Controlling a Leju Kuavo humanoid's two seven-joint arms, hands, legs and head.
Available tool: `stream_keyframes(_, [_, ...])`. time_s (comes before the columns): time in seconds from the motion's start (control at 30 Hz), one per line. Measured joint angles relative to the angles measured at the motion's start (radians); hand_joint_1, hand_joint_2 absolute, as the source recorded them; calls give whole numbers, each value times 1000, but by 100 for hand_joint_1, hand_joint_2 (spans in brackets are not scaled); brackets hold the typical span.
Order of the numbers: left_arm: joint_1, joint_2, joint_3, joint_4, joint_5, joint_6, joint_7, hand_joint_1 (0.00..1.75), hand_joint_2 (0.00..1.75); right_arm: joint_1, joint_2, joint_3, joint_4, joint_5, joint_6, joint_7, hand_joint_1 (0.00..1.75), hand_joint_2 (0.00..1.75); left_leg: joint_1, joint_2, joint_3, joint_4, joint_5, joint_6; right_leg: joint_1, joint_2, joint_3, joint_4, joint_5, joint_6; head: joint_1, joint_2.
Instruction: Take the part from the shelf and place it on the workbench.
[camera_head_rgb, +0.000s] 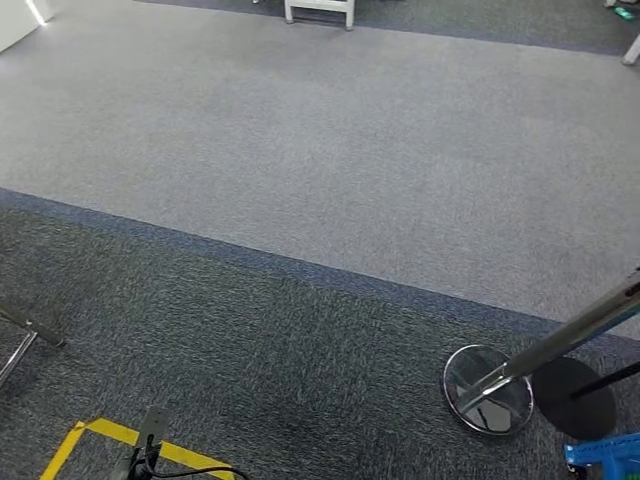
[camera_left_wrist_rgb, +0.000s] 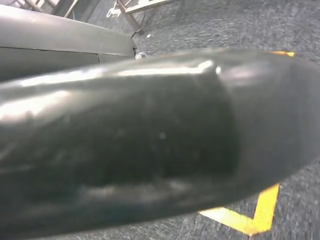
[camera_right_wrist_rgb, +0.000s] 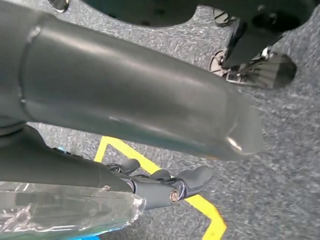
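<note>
Clear crinkled plastic-wrapped part (camera_right_wrist_rgb: 68, 212) in right hand's (camera_right_wrist_rgb: 166, 182) grip; left hand's state untellable.

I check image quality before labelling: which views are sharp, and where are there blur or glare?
Head view: evenly lit and sharp; carpet texture is clear, with reflections on the chrome stand base. Left wrist view: a close dark body part is blurred, with streaks of glare; the yellow floor tape is soft. Right wrist view: right hand is fairly sharp, the clear plastic wrap glints.
</note>
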Motion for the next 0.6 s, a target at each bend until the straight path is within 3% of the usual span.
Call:
stream_keyframes(0.1, [-4, -1, 0, 0, -1, 0, 1, 0, 0, 4, 0, 0, 0, 0, 0, 1, 0, 0, 3, 17, 4, -3, -2, -8, 2, 20, -4, -2, 2, -10, -2, 0])
stream_keyframes(0.27, [-5, -1, 0, 0, -1, 0, 1, 0, 0, 4, 0, 0, 0, 0, 0, 1, 0, 0, 5, 10, 4, -1, -6, -13, -1, 26, -3, -4, 5, -14, -2, 0])
stream_keyframes(0.3, [-5, -1, 0, 0, -2, 0, 1, 0, 0, 5, 0, 0, 0, 0, 0, 1, 0, 0, 6, -3, 3, 2, -10, -15, -3, 29, -3, -5, 6, -16, -3, 0])
stream_keyframes(0.33, [-4, -2, 0, 0, -2, 0, 1, 0, 0, 4, 0, 0, 0, 0, 0, 1, 0, 0, 8, -30, -15, 44, -37, -18, -4, 37, -3, -6, 7, -20, -5, 0])
stream_keyframes(0.4, [0, -4, 1, 1, -2, -1, 1, 0, 0, 3, 0, 0, 0, 0, 0, 1, 0, 0, 10, -82, -78, 168, -76, -20, -7, 84, -4, -6, 9, -27, -8, 0])
stream_keyframes(0.43, [1, -5, 1, 1, -2, -1, 1, 0, 0, 3, 0, 0, 0, 0, 0, 1, 0, 0, 12, -103, -95, 196, -75, -20, -9, 111, -5, -6, 11, -28, -9, 0])
stream_keyframes(0.47, [2, -5, 1, 2, -2, -1, 1, 0, 0, 3, 0, 0, 0, 0, 0, 1, 0, 0, 15, -122, -86, 167, -43, -20, -10, 136, -5, -6, 12, -25, -9, 0])
stream_keyframes(0.53, [2, -5, 1, 2, -2, -1, 1, 0, 0, 1, 0, 0, 0, 0, 0, 1, 0, 0, 22, -162, -34, 46, 1, -19, -9, 162, -11, -2, 15, -15, -8, 0])
stream_keyframes(0.6, [0, -6, 1, 2, -2, -1, 1, 0, 0, 3, 0, 0, 0, 0, 0, 1, 0, 0, 21, -175, -19, 8, 2, -13, -10, 182, -19, -3, 20, -1, -8, 0])
